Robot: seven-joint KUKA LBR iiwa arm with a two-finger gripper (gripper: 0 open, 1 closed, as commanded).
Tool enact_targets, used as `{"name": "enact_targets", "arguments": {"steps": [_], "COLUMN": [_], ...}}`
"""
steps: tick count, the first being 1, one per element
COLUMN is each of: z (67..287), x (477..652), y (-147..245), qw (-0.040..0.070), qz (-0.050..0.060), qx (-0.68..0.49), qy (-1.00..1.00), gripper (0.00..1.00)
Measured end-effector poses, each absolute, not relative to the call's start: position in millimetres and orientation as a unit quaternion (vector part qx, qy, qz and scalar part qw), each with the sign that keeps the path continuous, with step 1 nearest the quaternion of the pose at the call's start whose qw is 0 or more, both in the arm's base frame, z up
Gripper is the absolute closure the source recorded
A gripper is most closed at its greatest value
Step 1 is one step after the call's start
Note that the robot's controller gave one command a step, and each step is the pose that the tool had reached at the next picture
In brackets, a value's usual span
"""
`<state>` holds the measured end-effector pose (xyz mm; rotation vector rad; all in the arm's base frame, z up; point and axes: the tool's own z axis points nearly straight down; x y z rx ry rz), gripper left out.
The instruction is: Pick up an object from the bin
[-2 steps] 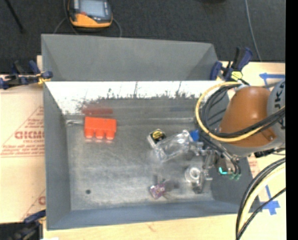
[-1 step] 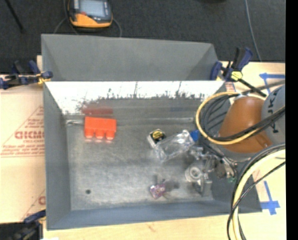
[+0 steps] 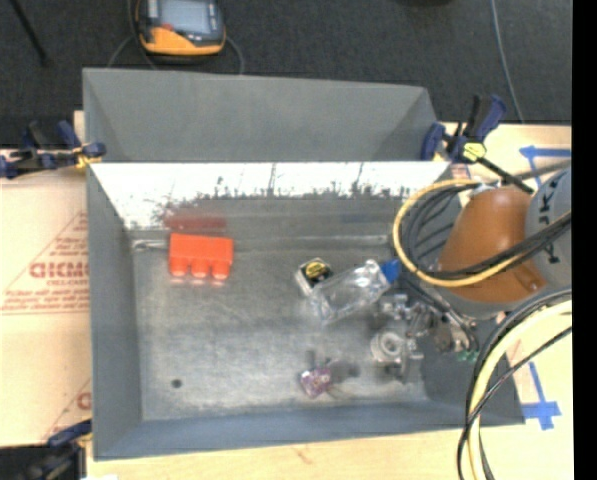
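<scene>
My gripper is low in the bin's right part, near the right wall. Just to its left and slightly behind lies a clear plastic object with a yellow-and-black end and a small blue part at its right. A small purple object rests on the floor to the front left of the gripper. Nothing can be seen held in the gripper.
An orange block with three bumps on its front side lies at the back left of the bin. The arm with its orange cover and looped cables comes in over the right rim.
</scene>
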<state>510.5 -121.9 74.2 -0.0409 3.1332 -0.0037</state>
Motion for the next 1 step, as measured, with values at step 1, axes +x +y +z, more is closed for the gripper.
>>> {"name": "enact_targets", "arguments": {"steps": [1], "z": [205.8], "x": [517.6], "y": [-131.6], "qw": [0.006], "qz": [-0.002], "qx": [-0.023], "qy": [1.000], "gripper": [1.00]}}
